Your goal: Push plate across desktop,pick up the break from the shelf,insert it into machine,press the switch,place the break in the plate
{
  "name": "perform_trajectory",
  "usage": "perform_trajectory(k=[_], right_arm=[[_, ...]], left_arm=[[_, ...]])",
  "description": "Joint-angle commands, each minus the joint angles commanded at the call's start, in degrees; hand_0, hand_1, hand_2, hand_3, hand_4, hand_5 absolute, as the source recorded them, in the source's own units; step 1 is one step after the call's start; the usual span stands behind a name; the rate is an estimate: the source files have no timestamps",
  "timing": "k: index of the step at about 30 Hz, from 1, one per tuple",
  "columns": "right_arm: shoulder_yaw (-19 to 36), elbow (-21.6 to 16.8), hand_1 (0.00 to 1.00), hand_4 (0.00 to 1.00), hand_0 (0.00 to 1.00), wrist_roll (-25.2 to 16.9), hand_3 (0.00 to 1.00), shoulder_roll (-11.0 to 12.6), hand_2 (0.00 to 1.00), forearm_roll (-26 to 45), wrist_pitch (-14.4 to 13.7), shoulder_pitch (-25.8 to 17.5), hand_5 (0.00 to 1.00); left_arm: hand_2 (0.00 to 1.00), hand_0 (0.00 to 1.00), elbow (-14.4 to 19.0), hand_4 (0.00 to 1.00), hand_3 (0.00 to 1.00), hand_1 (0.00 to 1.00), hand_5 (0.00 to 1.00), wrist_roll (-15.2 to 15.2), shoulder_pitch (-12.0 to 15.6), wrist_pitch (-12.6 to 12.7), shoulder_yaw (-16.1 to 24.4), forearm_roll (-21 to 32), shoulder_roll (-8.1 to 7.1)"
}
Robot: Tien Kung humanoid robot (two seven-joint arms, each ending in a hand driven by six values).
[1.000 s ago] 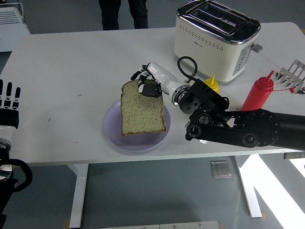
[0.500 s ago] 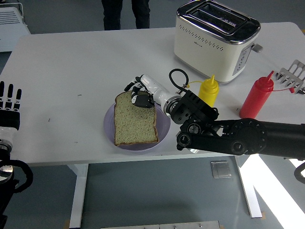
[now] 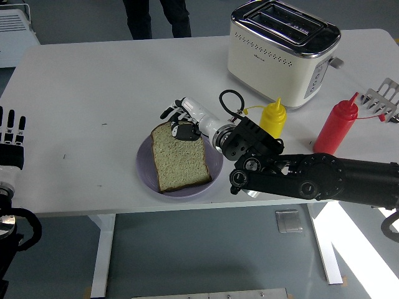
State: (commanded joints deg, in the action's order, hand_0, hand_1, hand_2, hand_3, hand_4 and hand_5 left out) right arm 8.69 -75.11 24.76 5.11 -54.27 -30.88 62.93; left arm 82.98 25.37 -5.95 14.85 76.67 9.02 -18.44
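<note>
And the bread (image 3: pixel 180 157) is almost down! A second ago it hung tilted above the plate (image 3: pixel 144 169); now its lower edge rests on it, the top still raised, so the last step looks all but done. The right hand (image 3: pixel 179 122) has sunk with it and sits at the slice's top edge, fingers (image 3: pixel 184 131) loosely curled, thumb touching the crust; whether they have let go I cannot tell. The left hand (image 3: pixel 12 138) hovers at the table's left edge, fingers straight, holding nothing.

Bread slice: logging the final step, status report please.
Right hand at bread slice's top edge, grip unclear. Slice still tilted, only lower edge on plate. Left hand idle, open. Nothing blocking.
</note>
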Motion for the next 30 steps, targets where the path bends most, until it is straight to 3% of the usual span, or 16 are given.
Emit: perform_trajectory(k=[11, 23, 24, 29, 30], right_arm=[[-1.0, 1.9, 0.684, 0.39, 0.673, -1.9, 0.622, -0.6, 0.679, -1.6, 1.9, 0.0, 0.002], [-2.4, 7.5, 0.735, 0.443, 0.717, -8.9, 0.683, -2.1, 0.726, -5.4, 4.4, -0.1, 0.002], [-2.5, 7.8, 0.751, 0.509, 0.74, -9.4, 0.698, -2.2, 0.74, -5.3, 4.6, -0.2, 0.002], [-0.9, 7.2, 0.751, 0.509, 0.74, -10.7, 0.698, -1.6, 0.74, -6.3, 4.9, -0.3, 0.002], [-0.2, 6.7, 0.741, 0.546, 0.739, -10.8, 0.693, -1.3, 0.733, -6.7, 4.9, -0.3, 0.031]], left_arm=[[0.677, 0.788, 0.1, 0.661, 0.642, 0.706, 0.998, 0.1, -0.2, 0.1, 0.0, -0.1, -0.09], [0.675, 0.787, -0.1, 0.659, 0.637, 0.704, 0.998, 0.4, -0.4, 0.3, 0.1, 0.0, -0.1], [0.674, 0.784, -0.1, 0.658, 0.637, 0.702, 0.998, 0.4, -0.4, 0.3, 0.1, 0.0, -0.09], [0.674, 0.784, -0.1, 0.658, 0.637, 0.702, 0.998, 0.4, -0.3, 0.3, 0.0, -0.1, 0.0], [0.672, 0.784, -0.1, 0.656, 0.635, 0.701, 0.998, 0.4, -0.2, 0.3, 0.0, -0.1, 0.02]])
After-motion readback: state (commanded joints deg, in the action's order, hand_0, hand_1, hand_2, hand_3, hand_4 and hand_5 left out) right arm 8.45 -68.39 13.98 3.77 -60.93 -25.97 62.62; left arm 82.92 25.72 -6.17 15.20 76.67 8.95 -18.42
